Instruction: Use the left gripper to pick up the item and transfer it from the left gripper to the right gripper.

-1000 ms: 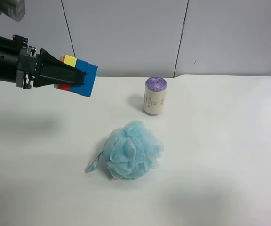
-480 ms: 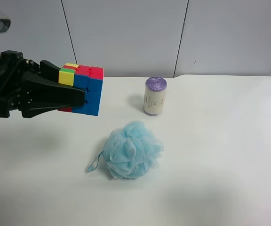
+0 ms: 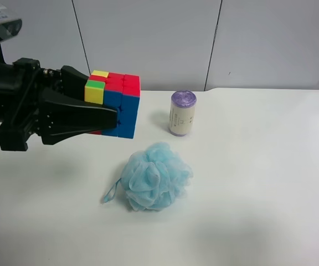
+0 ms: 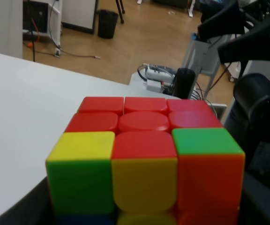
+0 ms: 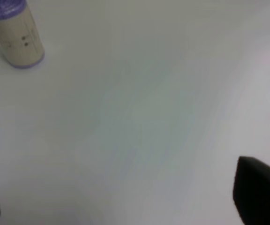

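The item, a small puzzle cube (image 3: pixel 118 105) with red, blue, yellow and green squares, is held in the air above the white table (image 3: pixel 259 166), left of the purple-topped roll. My left gripper (image 3: pixel 112 119), at the exterior high view's left, is shut on it. The left wrist view shows the cube (image 4: pixel 144 159) close up, filling the space between the jaws. My right gripper (image 5: pixel 125 197) is open and empty above bare table, with its fingertips (image 5: pixel 259 192) wide apart. It is out of the exterior high view.
A purple-topped cylindrical roll (image 3: pixel 182 113) stands upright at the table's back centre and also shows in the right wrist view (image 5: pixel 15 33). A fluffy light-blue bath pouf (image 3: pixel 155 176) lies mid-table, below and right of the held cube.
My left gripper has carried the cube to the right in the exterior high view, toward the roll, and the cube has turned so its red top faces up.
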You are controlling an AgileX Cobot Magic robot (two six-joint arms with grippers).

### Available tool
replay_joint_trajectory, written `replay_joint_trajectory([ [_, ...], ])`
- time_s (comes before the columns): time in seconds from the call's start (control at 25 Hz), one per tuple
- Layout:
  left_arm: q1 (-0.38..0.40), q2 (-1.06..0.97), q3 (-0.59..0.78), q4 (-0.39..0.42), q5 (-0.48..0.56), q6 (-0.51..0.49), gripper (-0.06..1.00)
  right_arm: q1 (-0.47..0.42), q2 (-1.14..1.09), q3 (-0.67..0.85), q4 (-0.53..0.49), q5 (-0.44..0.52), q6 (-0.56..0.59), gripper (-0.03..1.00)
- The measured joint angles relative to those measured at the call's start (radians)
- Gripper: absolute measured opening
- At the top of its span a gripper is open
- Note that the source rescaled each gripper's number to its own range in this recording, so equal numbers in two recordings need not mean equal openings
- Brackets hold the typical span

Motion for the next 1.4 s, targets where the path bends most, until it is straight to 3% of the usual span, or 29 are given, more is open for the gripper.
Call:
replay_joint_trajectory([
  [0.96, 0.0, 0.0, 0.001, -0.044, 0.044, 0.044, 0.0, 0.0, 0.0, 0.0, 0.009, 0.0, 0.0, 1.0],
  [1.16, 0.0, 0.0, 0.001, -0.053, 0.044, 0.047, 0.0, 0.0, 0.089, -0.031, 0.085, 0.001, 0.031, 1.0],
  [1.4, 0.0, 0.0, 0.001, -0.054, 0.044, 0.056, 0.0, 0.0, 0.403, -0.166, 0.232, -0.013, 0.051, 1.0],
])
